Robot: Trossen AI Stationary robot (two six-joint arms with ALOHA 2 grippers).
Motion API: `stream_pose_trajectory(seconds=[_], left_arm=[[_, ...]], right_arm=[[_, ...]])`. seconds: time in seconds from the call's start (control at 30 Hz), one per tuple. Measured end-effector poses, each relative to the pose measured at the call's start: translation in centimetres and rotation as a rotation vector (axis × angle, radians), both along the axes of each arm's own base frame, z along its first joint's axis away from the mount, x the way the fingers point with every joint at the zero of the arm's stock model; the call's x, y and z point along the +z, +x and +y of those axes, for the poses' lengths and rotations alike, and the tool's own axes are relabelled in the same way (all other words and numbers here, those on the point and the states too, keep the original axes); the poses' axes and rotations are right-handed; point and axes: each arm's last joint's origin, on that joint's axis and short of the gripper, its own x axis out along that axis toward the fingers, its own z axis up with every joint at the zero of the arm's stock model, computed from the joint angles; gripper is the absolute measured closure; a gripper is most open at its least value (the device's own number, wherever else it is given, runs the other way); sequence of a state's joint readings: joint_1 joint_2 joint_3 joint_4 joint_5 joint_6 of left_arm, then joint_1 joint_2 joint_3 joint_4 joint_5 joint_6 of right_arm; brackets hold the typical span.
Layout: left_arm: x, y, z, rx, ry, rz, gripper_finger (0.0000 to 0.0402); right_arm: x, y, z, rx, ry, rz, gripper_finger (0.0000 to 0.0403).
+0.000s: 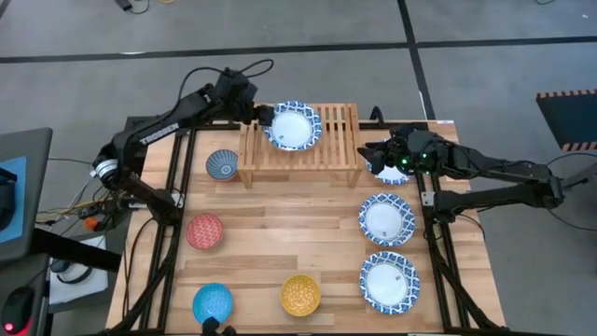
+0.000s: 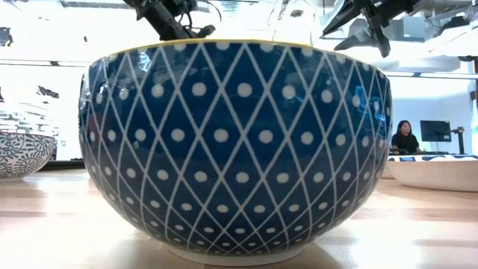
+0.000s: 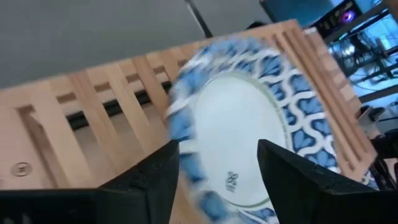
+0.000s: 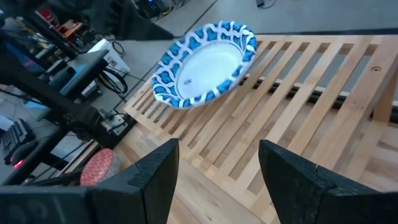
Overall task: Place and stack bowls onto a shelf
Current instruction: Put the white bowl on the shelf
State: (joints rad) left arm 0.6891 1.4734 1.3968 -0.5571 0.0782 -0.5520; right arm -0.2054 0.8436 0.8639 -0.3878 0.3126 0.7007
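In the high view the left arm reached from the left edge toward the upper middle, its left gripper (image 1: 264, 114) at the rim of a white bowl (image 1: 293, 126) with a blue-patterned rim. That bowl sat tilted over the slatted light-wood shelf (image 1: 341, 140) at upper centre; the right wrist view showed one edge of it lifted off the slats. The left fingers (image 3: 146, 180) were half open on either side of the bowl's near rim, and whether they gripped it could not be told. The right gripper (image 1: 373, 152) hovered just right of the shelf, fingers (image 4: 146, 177) parted and empty. Three more white bowls and four small glazed ones lay on the plank counter (image 1: 280, 238).
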Motion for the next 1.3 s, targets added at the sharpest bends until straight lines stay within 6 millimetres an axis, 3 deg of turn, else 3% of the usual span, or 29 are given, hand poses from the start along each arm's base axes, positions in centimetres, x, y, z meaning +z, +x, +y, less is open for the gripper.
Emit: stream_pose_trajectory(seconds=[0.23,0.57,0.83,1.03,1.3], left_arm=[[3.3,-3.3,-2.5,0.058,0.13,0.025,0.0199],[8.0,-6.7,-10.1,0.104,0.397,-0.009,0.0203],[6.8,-6.5,-14.8,0.082,0.471,-0.03,0.0207],[5.7,-6.1,-17.9,0.011,0.512,0.002,0.024],[2.5,-6.9,-19.6,-0.058,0.443,0.147,0.0274]], right_arm=[[0.0,0.0,0.0,-0.003,0.005,-0.003,0.0154],[-0.4,0.5,-0.7,-0.043,0.031,0.005,0.0154],[-0.5,0.8,-1.1,-0.042,0.074,-0.016,0.0169],[-0.5,1.7,-1.4,-0.051,0.095,-0.062,0.0193],[-2.0,3.6,-1.1,-0.115,0.193,-0.044,0.0228]])
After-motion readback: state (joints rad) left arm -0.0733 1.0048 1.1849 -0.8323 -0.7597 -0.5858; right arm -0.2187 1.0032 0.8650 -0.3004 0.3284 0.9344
